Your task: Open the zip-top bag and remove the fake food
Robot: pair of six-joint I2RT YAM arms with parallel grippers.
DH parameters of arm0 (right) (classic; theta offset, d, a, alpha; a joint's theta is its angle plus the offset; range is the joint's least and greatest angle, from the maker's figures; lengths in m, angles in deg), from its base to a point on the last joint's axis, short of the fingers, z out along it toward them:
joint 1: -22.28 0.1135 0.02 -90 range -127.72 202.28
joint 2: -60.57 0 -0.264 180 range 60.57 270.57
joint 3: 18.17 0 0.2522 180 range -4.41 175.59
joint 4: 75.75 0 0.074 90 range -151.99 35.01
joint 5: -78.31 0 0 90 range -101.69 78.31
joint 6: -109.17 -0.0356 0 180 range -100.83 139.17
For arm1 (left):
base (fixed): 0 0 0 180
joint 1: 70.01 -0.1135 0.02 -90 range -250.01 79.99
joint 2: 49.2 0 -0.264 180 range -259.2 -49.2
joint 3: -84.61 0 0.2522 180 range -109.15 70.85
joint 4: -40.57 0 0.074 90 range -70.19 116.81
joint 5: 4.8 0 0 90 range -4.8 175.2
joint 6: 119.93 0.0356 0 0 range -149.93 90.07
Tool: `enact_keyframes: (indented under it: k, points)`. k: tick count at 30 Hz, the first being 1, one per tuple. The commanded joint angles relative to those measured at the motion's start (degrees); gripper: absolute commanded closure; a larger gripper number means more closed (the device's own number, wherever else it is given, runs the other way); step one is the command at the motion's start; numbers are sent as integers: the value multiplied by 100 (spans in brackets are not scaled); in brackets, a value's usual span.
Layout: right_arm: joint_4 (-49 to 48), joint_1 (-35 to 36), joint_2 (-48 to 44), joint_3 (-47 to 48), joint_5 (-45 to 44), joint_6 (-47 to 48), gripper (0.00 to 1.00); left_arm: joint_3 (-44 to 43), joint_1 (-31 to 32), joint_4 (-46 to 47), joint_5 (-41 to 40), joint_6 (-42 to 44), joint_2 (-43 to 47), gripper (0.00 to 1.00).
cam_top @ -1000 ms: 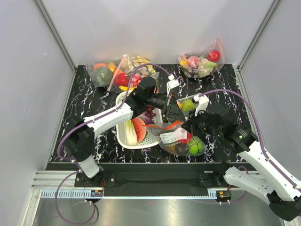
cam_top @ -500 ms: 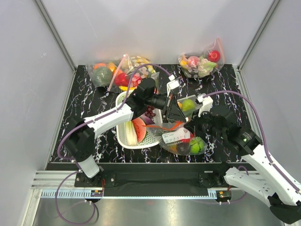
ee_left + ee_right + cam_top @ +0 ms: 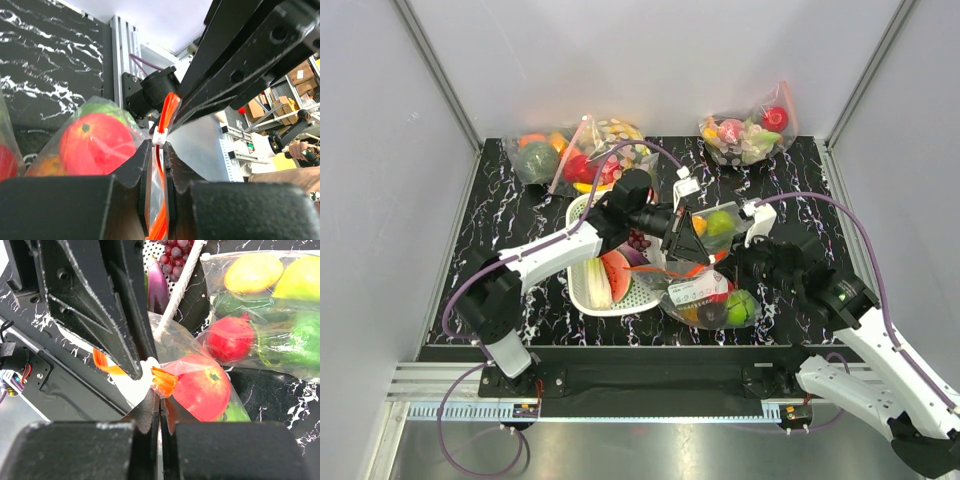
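Observation:
The zip-top bag [image 3: 705, 297], clear with a white label and an orange-red zip strip [image 3: 682, 268], hangs between both grippers over the table's front centre. My left gripper [image 3: 686, 252] is shut on the strip next to its white slider [image 3: 159, 136], as the left wrist view [image 3: 157, 148] shows. My right gripper [image 3: 734, 266] is shut on the bag's top corner at the strip's end [image 3: 163, 381], as the right wrist view [image 3: 160, 404] shows. A red round fruit [image 3: 202, 386] and a green round fruit [image 3: 740, 307] lie inside. The pineapple is not clearly visible.
A white basket [image 3: 582, 290] with a leek, watermelon slice, grapes and eggplant stands just left of the bag. A clear bag with an orange and a green apple [image 3: 720, 222] lies behind it. Further bags of toy food lie at the back left [image 3: 590, 155] and back right [image 3: 750, 135].
The right arm has shifted slightly to the right, and the bag has moved a little right with it. Both grippers stay shut on the bag's top.

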Motion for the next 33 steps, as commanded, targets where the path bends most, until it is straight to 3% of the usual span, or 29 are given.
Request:
enact_keyframes:
  k: [1, 8, 15, 33]
  points:
    - [-317, -174, 42, 266, -17, 68, 100, 174, -83, -359, -37, 384, 273, 100]
    - [-546, -560, 209, 319, -122, 191, 100, 147, -285, -860, -117, 734, 387, 100]
    - [-958, -991, 517, 302, -280, 244, 100, -73, -338, -2722, -1011, 2018, 615, 100]
    - [-1574, -1264, 1430, 565, -746, 314, 100, 296, -356, -4059, -2744, 2564, 1749, 100]
